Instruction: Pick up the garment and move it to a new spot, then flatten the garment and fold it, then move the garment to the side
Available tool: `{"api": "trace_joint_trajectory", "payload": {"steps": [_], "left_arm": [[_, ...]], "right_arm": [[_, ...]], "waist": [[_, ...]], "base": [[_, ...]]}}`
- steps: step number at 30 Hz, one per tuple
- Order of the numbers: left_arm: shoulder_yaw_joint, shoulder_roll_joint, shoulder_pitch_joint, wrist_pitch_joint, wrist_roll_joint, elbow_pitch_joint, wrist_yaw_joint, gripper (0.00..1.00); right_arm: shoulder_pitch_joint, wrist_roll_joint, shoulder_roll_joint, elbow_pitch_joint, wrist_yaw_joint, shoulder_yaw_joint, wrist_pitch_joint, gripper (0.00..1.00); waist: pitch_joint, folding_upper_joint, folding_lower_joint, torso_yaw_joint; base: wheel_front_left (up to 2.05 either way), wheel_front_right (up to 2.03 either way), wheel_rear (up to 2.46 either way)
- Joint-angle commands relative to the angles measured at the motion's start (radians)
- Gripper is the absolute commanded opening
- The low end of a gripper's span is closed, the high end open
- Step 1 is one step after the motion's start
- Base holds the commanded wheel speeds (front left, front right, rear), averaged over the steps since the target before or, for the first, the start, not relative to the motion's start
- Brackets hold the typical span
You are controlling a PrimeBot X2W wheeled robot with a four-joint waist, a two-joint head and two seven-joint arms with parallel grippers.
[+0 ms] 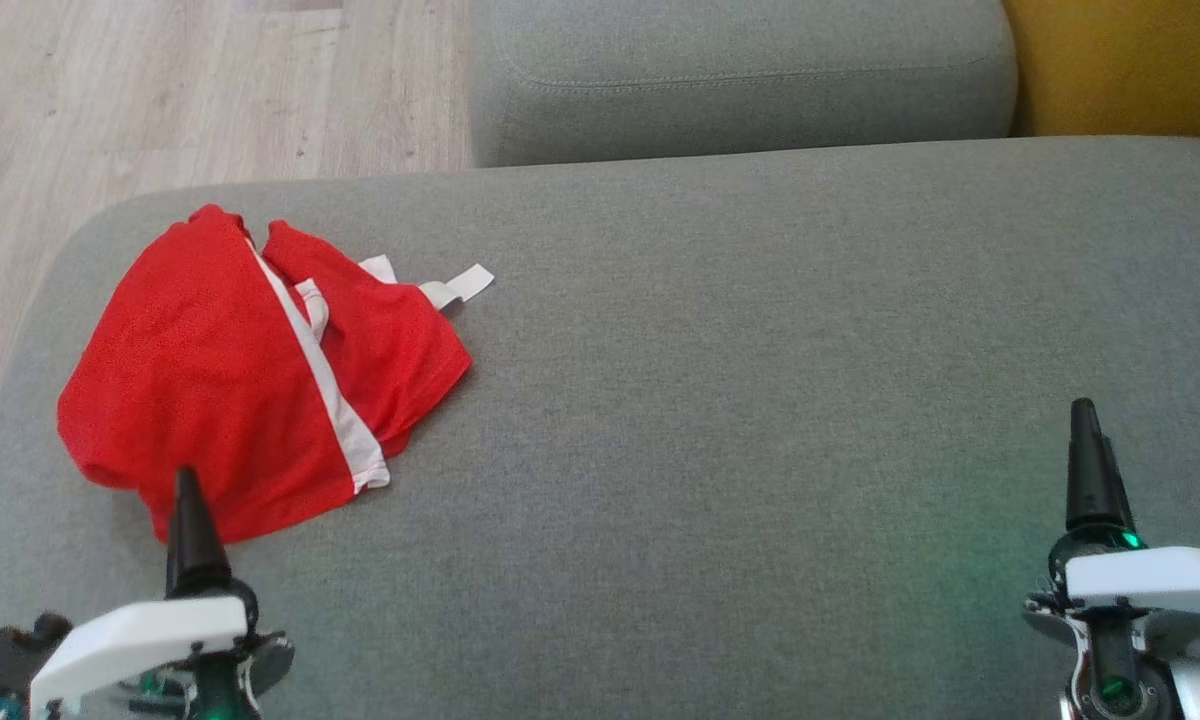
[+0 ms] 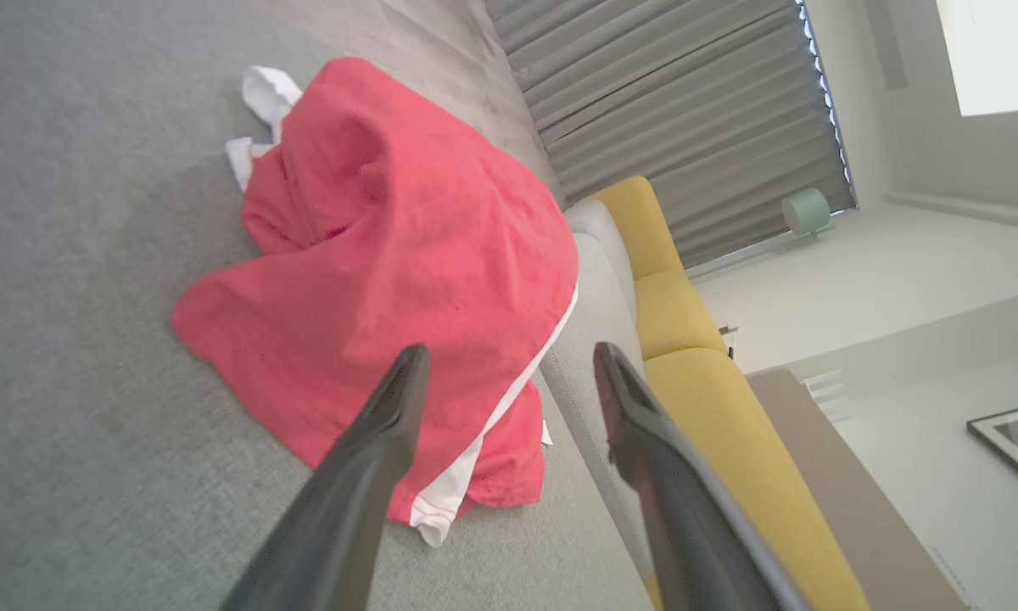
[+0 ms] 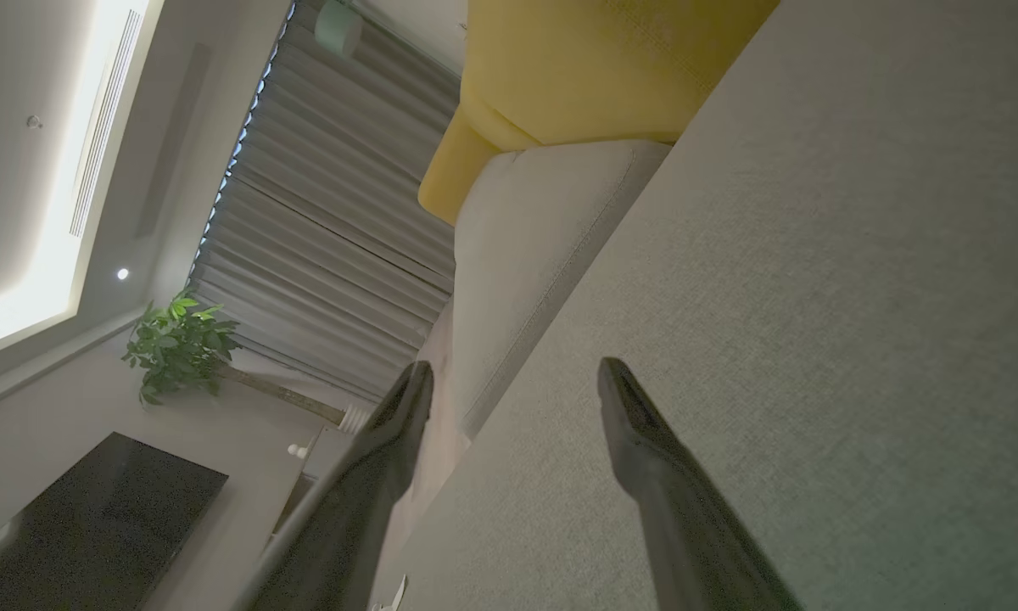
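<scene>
A yellow cushion adjoins the grey sofa.

Right gripper: the two dark fingers rise from the bottom edge, spread wide, with nothing between them. The tips stand over the edge of a grey upholstered seat, which fills the right half of the view. Beyond that edge sits a grey cushion with a stitched seam, and behind it a yellow cushion.

Background – a pleated grey curtain, a leafy potted plant and a dark glossy panel at lower left. The ceiling carries a lit cove strip, a slotted vent and one recessed spotlight.
</scene>
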Motion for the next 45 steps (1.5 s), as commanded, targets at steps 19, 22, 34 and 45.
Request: {"api": "trace_joint_trajectory", "payload": {"steps": [19, 22, 34, 45], "left_arm": [[-0.145, 0.01, -0.077, -0.059, 0.414, -0.135, 0.064, 1.0], [-0.179, 0.024, -0.085, -0.068, 0.477, -0.139, 0.072, 1.0], [-0.333, 0.097, -0.122, -0.103, 0.656, -0.134, 0.147, 1.0], [-0.453, 0.15, -0.16, -0.135, 0.786, -0.108, 0.201, 1.0]], "right_arm": [[-0.045, -0.376, -0.006, -0.129, 0.004, 0.076, -0.063, 1.0], [-0.045, -0.432, -0.006, -0.137, 0.004, 0.084, -0.072, 1.0], [-0.043, -0.642, -0.007, -0.168, 0.005, 0.115, -0.107, 1.0], [-0.04, -0.83, -0.007, -0.184, 0.006, 0.122, -0.139, 1.0]], "waist": [[0.012, 0.0, 0.0, 0.003], [0.014, 0.0, 0.0, 0.003], [0.017, 0.0, 0.0, -0.002], [0.023, 0.0, 0.0, -0.012]], "base": [[0.0, 0.0, 0.0], [0.0, 0.0, 0.0], [0.0, 0.0, 0.0], [0.0, 0.0, 0.0]]}}
